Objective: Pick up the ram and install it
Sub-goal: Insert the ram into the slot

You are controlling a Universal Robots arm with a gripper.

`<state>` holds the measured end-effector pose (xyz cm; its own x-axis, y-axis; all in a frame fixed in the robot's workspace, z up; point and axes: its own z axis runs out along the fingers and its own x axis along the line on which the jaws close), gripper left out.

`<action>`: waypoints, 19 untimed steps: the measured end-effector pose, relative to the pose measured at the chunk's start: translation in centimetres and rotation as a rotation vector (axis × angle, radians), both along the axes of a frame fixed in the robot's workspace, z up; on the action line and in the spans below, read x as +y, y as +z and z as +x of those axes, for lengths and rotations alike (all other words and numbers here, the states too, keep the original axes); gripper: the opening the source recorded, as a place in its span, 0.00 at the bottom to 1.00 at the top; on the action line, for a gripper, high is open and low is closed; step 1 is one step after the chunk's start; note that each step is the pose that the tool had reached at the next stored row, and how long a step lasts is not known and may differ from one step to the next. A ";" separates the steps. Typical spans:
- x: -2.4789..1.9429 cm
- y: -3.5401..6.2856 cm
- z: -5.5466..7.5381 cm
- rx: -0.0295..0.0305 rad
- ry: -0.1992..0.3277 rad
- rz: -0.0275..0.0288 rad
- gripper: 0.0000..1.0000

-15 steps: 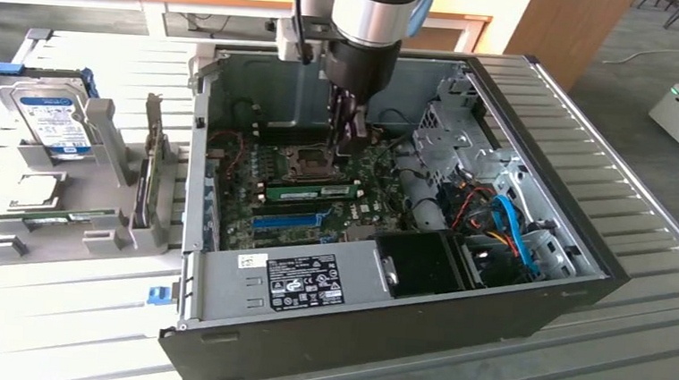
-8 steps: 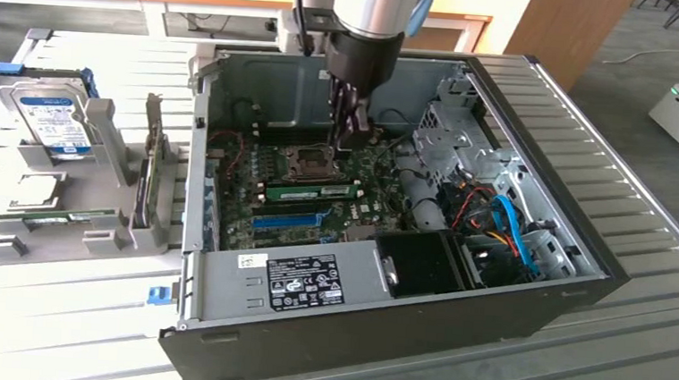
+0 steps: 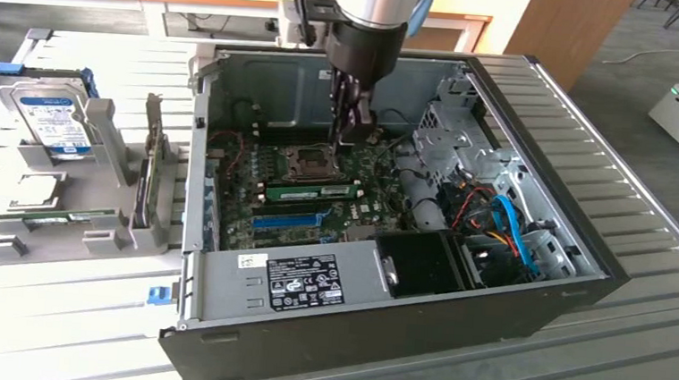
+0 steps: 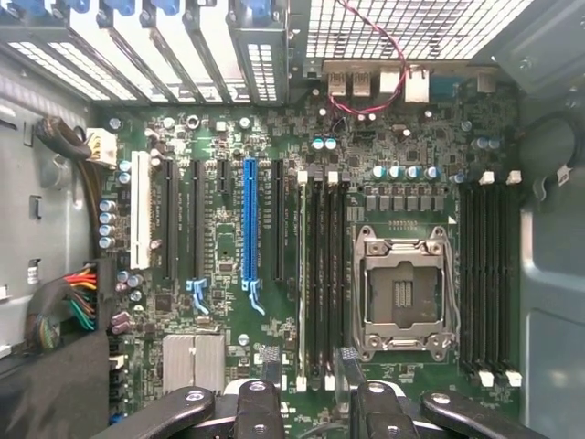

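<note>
The slatted desk (image 3: 655, 293) carries an open computer case (image 3: 365, 335) lying on its side, with bare room along the exterior view's right and a grey rack (image 3: 153, 197) with a hard drive (image 3: 57, 121) close along its other side. The case walls frame the motherboard (image 3: 245, 161); cables and a drive cage crowd the exterior view's right edge. The arm (image 3: 369, 22) drops straight down through the open top. Its claw (image 3: 349, 139) hangs above the board with its fingers (image 4: 348, 366) a little apart and gripping nothing. The ram (image 3: 310, 191) stands on edge between the CPU socket (image 3: 309, 162) and the blue slot (image 3: 283, 220). A second green stick (image 3: 68, 218) lies on the rack.
</note>
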<state>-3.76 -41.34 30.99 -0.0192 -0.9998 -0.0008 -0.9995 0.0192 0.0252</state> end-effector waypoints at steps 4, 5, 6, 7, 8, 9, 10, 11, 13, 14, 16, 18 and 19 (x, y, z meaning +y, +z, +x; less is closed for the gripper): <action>0.00 0.60 0.0 0.0000 0.000 0.0001 0.37; 0.00 0.76 0.0 -0.0001 0.000 0.0001 0.37; 0.00 0.90 0.0 0.0000 0.000 0.0001 0.37; 0.00 1.04 0.0 -0.0001 0.000 0.0000 0.37; 0.00 1.17 0.0 -0.0001 0.000 0.0001 0.37; 0.00 1.28 0.0 -0.0001 0.000 0.0001 0.37; 0.00 1.40 0.0 0.0000 0.000 0.0000 0.37; 0.00 1.52 0.0 0.0000 0.000 0.0000 0.37; 0.00 1.78 0.0 -0.0001 0.000 0.0000 0.37; 0.00 1.89 0.0 0.0000 0.000 0.0000 0.37; 0.00 2.13 0.0 0.0000 0.000 0.0000 0.37; 0.00 2.36 0.0 0.0000 0.000 0.0000 0.37; 0.00 2.49 0.1 0.0000 0.000 0.0000 0.37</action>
